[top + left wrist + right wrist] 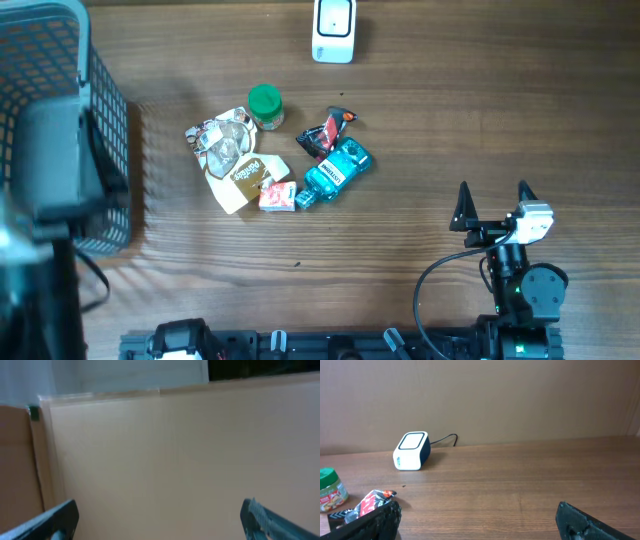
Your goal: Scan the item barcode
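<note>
- Ahead-left of the right claw (493, 190), its jaws wide apart and empty: teal bottle (335, 172), green-lidded jar (265, 105).
- Farther ahead-left: white scanner (333, 30).
- Facing a tan board (175, 450): left claw (160, 525), also spread empty.

Dark mesh basket (108, 130) at wooden table's (500, 100) left edge.

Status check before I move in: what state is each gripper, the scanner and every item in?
left gripper: open, empty.
right gripper: open, empty, apart from the pile.
scanner: upright, untouched.
teal bottle: lying on its side.
green-lidded jar: upright, lid on.
silver wrapper: crumpled, lying flat.
dark snack packet: lying against the teal bottle.
beige packet: lying flat.
red box: lying flat.
basket: upright, inside partly hidden.
</note>
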